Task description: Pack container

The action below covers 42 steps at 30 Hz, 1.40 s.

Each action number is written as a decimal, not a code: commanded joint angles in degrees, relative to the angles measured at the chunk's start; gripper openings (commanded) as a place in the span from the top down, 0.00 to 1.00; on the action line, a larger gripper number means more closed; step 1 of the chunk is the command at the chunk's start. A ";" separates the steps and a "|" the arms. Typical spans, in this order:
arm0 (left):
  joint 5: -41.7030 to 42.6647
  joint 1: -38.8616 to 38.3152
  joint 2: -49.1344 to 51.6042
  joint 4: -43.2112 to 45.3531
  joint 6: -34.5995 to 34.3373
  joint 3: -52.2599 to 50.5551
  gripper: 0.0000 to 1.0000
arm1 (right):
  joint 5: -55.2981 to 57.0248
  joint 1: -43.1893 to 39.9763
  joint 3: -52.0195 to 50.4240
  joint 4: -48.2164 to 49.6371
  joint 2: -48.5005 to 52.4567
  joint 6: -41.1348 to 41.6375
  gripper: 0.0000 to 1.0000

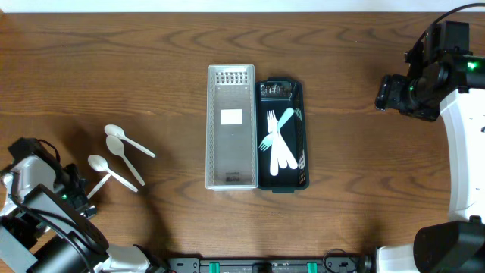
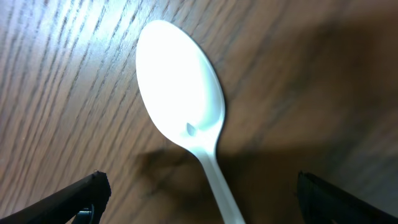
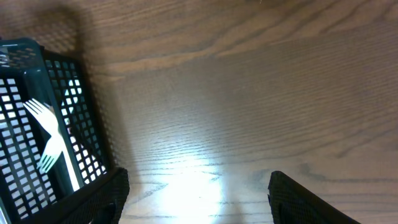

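Four white plastic spoons (image 1: 115, 145) lie on the wood table at the left. My left gripper (image 1: 80, 202) is open just below them. In the left wrist view a spoon (image 2: 180, 87) lies bowl-up on the table, and its handle runs down between the open fingers (image 2: 202, 200), which are not touching it. A grey slotted basket (image 1: 215, 129) and a dark basket (image 1: 300, 114) stand side by side at the centre. The dark one holds white and light blue forks (image 1: 277, 140). My right gripper (image 1: 384, 92) is open and empty above bare table (image 3: 196, 194), to the right of the dark basket (image 3: 74, 130).
The grey basket holds only a white label (image 1: 231, 117). The forks also show in the right wrist view (image 3: 48, 140). Bare wood lies between the spoons and the baskets, and to the right of the baskets.
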 commanded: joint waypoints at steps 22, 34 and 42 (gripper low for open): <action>-1.92 0.24 0.13 6.23 4.68 -5.73 0.25 | -0.39 0.52 -0.37 -0.57 -0.04 -0.87 0.25; -1.88 0.24 0.13 3.61 5.16 -5.73 0.69 | -0.39 0.52 -0.37 -0.76 -0.04 -0.87 0.25; -1.90 0.24 0.13 3.54 8.35 -5.73 0.81 | -0.37 0.52 -0.37 -0.79 -0.04 -0.92 0.25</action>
